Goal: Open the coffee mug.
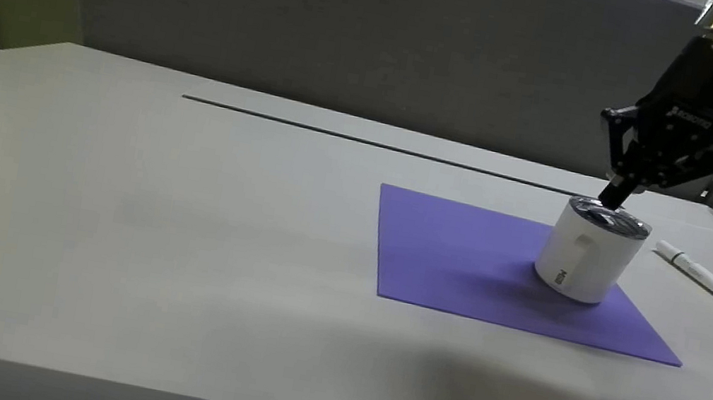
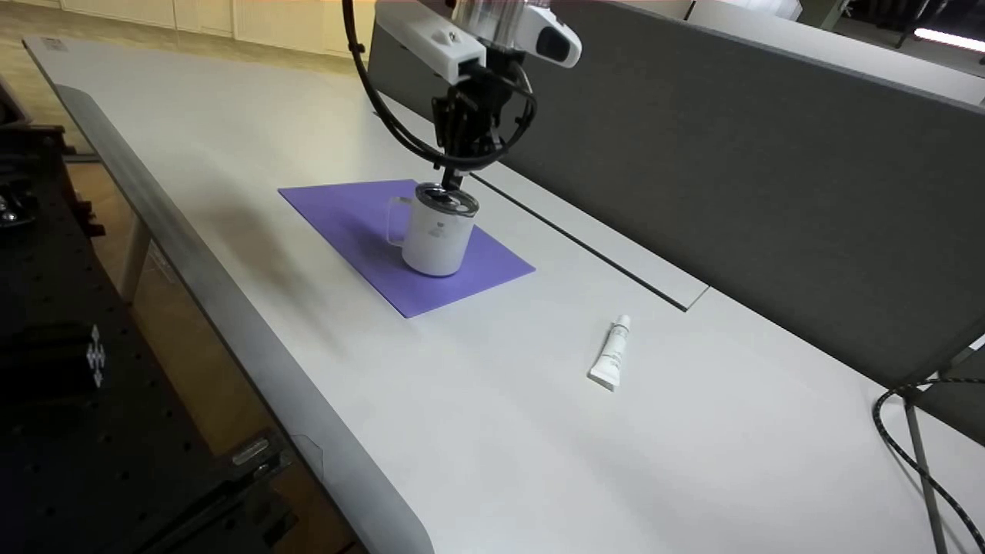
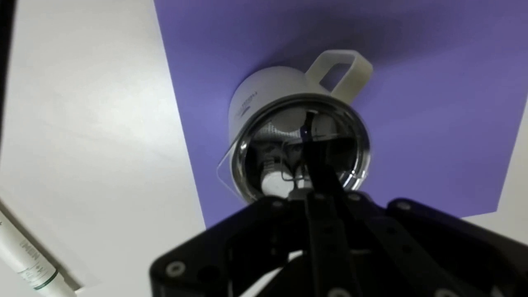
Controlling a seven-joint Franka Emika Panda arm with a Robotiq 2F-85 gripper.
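Find mug (image 1: pixel 580 260) upright on mat (image 1: pixel 452 251), directly below gripper (image 1: pixel 610 200), with handle (image 3: pixel 358 78) at 1 o'clock from lid (image 2: pixel 445 202) in wrist view. Note gripper pressed together, aimed down at lid (contact not confirmable). Judge next move as probable push across lid, not pinch.

The pincer (image 1: pixel 615 196), upper right of an exterior view, is black and angular, with pale ROBOTIQ lettering (image 1: pixel 689 117). Near the top centre of an exterior view are a squared white block (image 2: pixel 427 35), a rounded white cap (image 2: pixel 535 27) with a dark oval inset (image 2: pixel 552 45), and a looping black cable (image 2: pixel 464 163). Pale round screws (image 3: pixel 175 269) stud black linkages (image 3: pixel 218 239) along the wrist view's bottom.
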